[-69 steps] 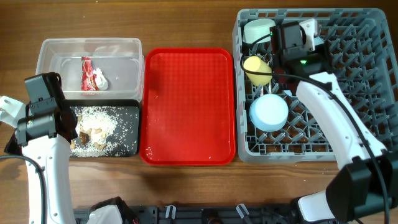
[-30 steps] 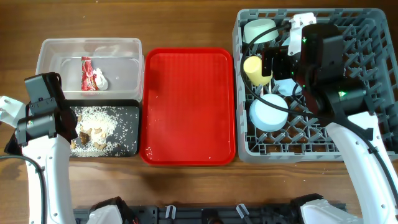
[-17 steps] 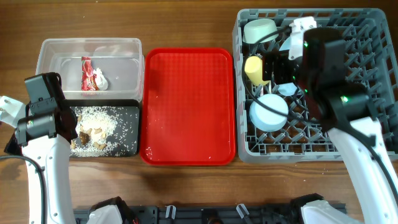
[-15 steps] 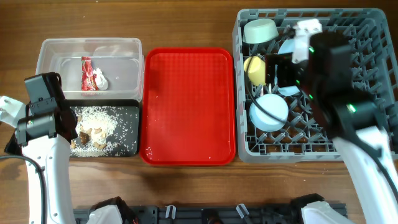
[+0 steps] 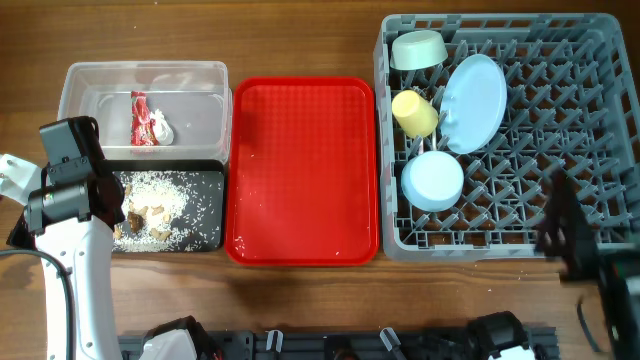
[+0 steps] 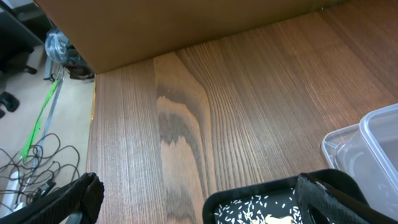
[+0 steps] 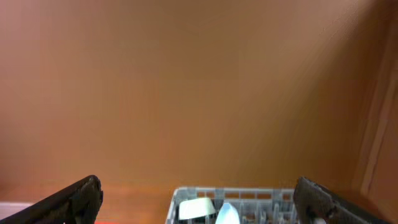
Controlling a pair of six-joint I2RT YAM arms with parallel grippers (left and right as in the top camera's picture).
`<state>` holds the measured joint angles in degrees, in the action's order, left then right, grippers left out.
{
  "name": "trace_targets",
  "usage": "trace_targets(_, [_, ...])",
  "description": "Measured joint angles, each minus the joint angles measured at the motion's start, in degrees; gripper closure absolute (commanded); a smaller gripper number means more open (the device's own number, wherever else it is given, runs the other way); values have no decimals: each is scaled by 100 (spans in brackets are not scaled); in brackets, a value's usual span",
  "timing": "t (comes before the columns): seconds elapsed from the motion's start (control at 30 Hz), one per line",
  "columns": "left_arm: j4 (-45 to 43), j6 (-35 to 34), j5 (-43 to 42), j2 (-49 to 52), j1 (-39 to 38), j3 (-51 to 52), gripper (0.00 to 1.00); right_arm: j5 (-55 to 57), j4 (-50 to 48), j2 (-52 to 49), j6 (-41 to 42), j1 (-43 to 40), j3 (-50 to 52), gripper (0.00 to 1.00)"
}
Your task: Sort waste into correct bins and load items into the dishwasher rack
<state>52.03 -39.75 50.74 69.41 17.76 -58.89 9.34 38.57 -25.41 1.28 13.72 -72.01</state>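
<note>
The grey dishwasher rack (image 5: 500, 19) on the right holds a pale mint bowl (image 5: 418, 48), a light blue plate (image 5: 473, 90) leaning on edge, a yellow cup (image 5: 414, 113) and an upturned pale blue bowl (image 5: 432, 180). The clear bin (image 5: 145, 69) contains a red wrapper (image 5: 139, 118) and a white paper scrap (image 5: 160, 128). Rice with brown bits (image 5: 150, 205) lies in the black bin (image 5: 208, 178). My left gripper (image 6: 199, 183) is open above the table, just left of the black bin. My right gripper (image 7: 198, 186) is open and empty, back from the rack (image 7: 261, 196), the arm (image 5: 575, 235) at the lower right.
A flat red tray (image 5: 302, 150) lies between the bins and the rack, with a few specks on it. My left arm (image 5: 70, 190) stands along the table's left side beside the black bin. Wooden table surrounds everything.
My right arm has pulled back from over the rack to the lower right, leaving the light blue plate leaning among the pegs. The left arm has stayed put.
</note>
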Motion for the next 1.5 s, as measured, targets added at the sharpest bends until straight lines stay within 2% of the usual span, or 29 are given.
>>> trace_targets(0.1, [4, 0, 0, 0, 0, 0, 0, 9, -483, 717, 2, 0, 717, 0])
trace_targets(0.23, [4, 0, 0, 0, 0, 0, 0, -162, -1858, 1613, 2, -4, 2389, 0])
trace_targets(0.4, [7, 0, 0, 0, 0, 0, 0, -560, -3340, 2100, 79, -186, 4026, 1])
trace_targets(0.67, [4, 0, 0, 0, 0, 0, 0, -802, -3864, 2393, 1049, -632, 5643, 0])
trace_targets(0.87, [4, 0, 0, 0, 0, 0, 0, -839, -5010, 2426, 1283, -671, 6520, 0])
trace_targets(1.07, [4, 0, 0, 0, 0, 0, 0, -1040, -5108, 2430, 1231, -671, 7082, 1])
trace_targets(1.33, [4, 0, 0, 0, 0, 0, 0, -1447, -3880, 2452, 225, -671, 7165, 0])
trace_targets(1.5, [4, 2, 0, 0, 0, 0, 0, -1451, -3873, 2452, 9, -671, 7165, 0])
